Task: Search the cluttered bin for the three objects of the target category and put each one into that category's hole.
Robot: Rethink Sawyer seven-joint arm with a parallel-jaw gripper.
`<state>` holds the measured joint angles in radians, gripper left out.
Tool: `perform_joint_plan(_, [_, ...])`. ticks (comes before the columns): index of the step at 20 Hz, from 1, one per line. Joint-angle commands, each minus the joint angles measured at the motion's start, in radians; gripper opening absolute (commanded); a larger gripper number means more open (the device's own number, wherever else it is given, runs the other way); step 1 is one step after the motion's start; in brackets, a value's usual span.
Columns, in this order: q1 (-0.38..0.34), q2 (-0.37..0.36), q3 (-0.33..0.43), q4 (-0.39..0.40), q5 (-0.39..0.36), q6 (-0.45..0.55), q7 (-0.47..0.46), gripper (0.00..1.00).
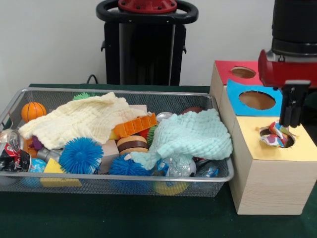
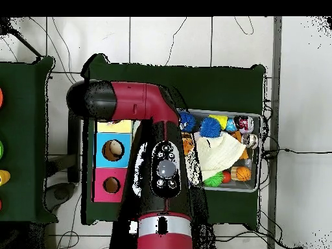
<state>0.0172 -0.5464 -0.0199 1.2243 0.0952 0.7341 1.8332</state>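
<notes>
My gripper (image 1: 290, 124) hangs over the round hole in the yellow-topped wooden box (image 1: 257, 144) at the right. Its narrow black fingers are shut on the top of a crumpled colourful wrapper (image 1: 273, 136), which sits partly inside that hole. The wire mesh bin (image 1: 124, 91) on the left holds a crushed can (image 1: 11, 148) at its left end and shiny clear plastic (image 1: 178, 166) under a mint cloth (image 1: 190, 134). In the overhead view my arm (image 2: 162, 168) covers the gripper and most of the yellow box (image 2: 115, 126).
A blue hole (image 1: 256, 100) and a red hole (image 1: 243, 72) lie behind the yellow one. The bin also holds a cream cloth (image 1: 84, 119), blue spiky balls (image 1: 80, 155), a small basketball (image 1: 33, 111) and an orange plastic piece (image 1: 133, 125).
</notes>
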Motion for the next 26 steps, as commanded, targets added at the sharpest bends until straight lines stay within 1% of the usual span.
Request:
perform_joint_plan(1, [-0.012,0.09,0.03,0.003,-0.05,-0.061,0.089,0.0])
perform_joint_plan(5, [0.004,0.104,0.018,-0.01,-0.048,-0.066,0.11,0.0])
perform_joint_plan(10, [0.015,0.112,0.005,-0.024,-0.036,-0.023,0.128,0.0])
perform_joint_plan(15, [0.022,0.146,0.008,-0.037,-0.029,-0.028,0.132,0.0])
perform_joint_plan(21, [0.032,0.171,-0.009,-0.082,-0.039,0.048,0.116,0.0])
perform_joint_plan(26, [0.03,0.175,-0.013,-0.081,-0.031,0.068,0.119,0.0])
